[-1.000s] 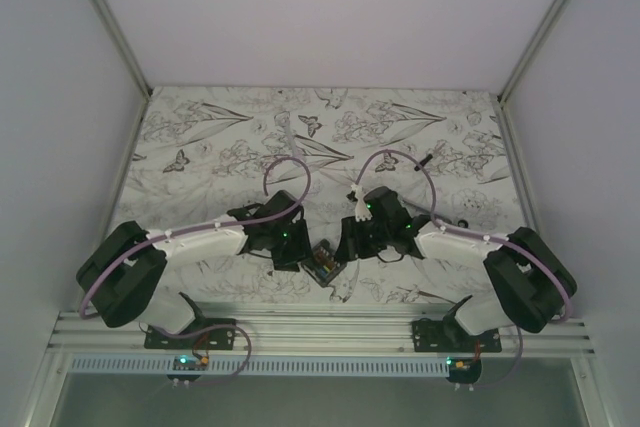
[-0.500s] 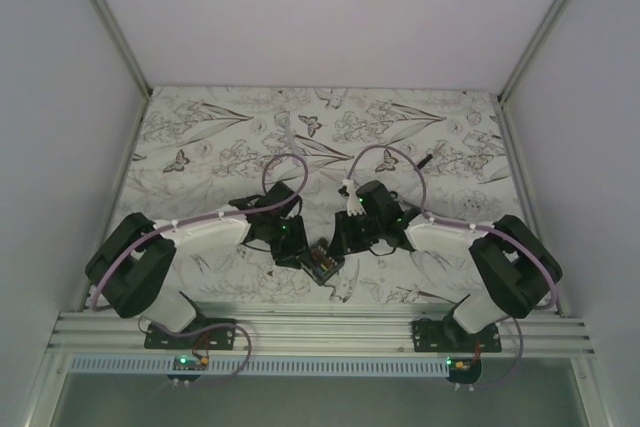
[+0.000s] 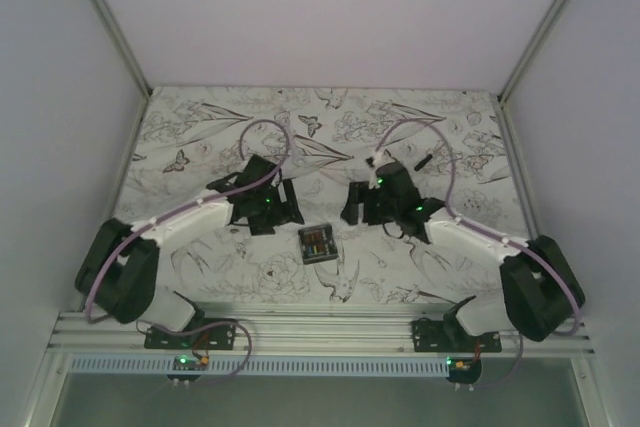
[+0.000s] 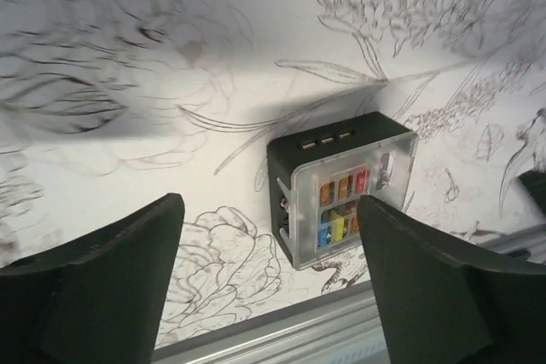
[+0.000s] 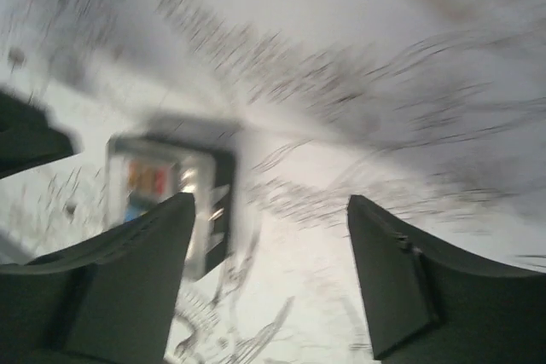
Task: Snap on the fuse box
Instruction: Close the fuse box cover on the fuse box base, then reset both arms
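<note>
Two arms sit drawn back, no longer crowding fuse box (image 3: 316, 243) as before. We see left gripper (image 3: 291, 201) and right gripper (image 3: 352, 205) gaping wide, empty. Fuse box lies free on table (image 3: 200, 147) between them, touching neither.

Robotics lab test cell. White panel walls (image 3: 50, 97) enclose left, right and far sides; aluminium rail (image 3: 320, 332) along near edge carries left arm (image 3: 190, 222) and right arm (image 3: 470, 237); counter (image 3: 220, 137) covered in floral-print sheet.
</note>
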`<state>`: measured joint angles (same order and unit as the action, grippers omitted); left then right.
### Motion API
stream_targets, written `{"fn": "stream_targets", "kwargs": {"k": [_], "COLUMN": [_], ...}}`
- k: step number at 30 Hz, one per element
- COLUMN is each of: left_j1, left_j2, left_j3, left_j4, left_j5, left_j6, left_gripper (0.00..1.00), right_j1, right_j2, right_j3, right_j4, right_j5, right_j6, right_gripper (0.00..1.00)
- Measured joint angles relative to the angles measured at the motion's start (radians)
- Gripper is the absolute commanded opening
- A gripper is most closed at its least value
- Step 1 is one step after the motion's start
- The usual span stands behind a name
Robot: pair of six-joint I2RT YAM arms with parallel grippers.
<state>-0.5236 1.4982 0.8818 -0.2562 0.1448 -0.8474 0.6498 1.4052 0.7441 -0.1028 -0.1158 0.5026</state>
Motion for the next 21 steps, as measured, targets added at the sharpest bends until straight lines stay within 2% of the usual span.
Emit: {"fn": "stream_targets", "kwargs": {"k": [1, 2, 7, 12, 17, 21], "left_j1": [0.008, 0.019, 0.117, 0.271, 0.363, 0.429], "left_j2": [-0.027, -0.06, -0.258, -0.39, -0.412, -0.401], "left_j3": [0.0, 0.0, -0.012, -0.07, -0.18, -0.298], "left_j4": [-0.012, -0.026, -0.068, -0.082, -0.03, 0.123], "left_j5": [-0.019, -0.043, -0.2, -0.385, -0.592, -0.671], "left_j6": [0.012, 0.021, 0.089, 0.157, 0.239, 0.31], "left_gripper": [0.96, 0.99, 1.0, 1.0, 1.0, 1.0], "right_j1": [-0.031, -0.065, -0.238, -0.32, -0.381, -0.423], "right_j2": [-0.02, -0.041, -0.119, -0.135, -0.136, -0.073], "right_j3": [0.002, 0.005, 0.012, -0.034, -0.237, -0.384], "right_j4": [-0.003, -0.004, 0.002, 0.099, 0.396, 0.639], "right_j5": [0.025, 0.053, 0.242, 0.451, 0.605, 0.659], "right_j6": [-0.005, -0.013, -0.057, -0.116, -0.227, -0.315], "right_gripper": [0.99, 1.0, 1.0, 1.0, 1.0, 0.99]}}
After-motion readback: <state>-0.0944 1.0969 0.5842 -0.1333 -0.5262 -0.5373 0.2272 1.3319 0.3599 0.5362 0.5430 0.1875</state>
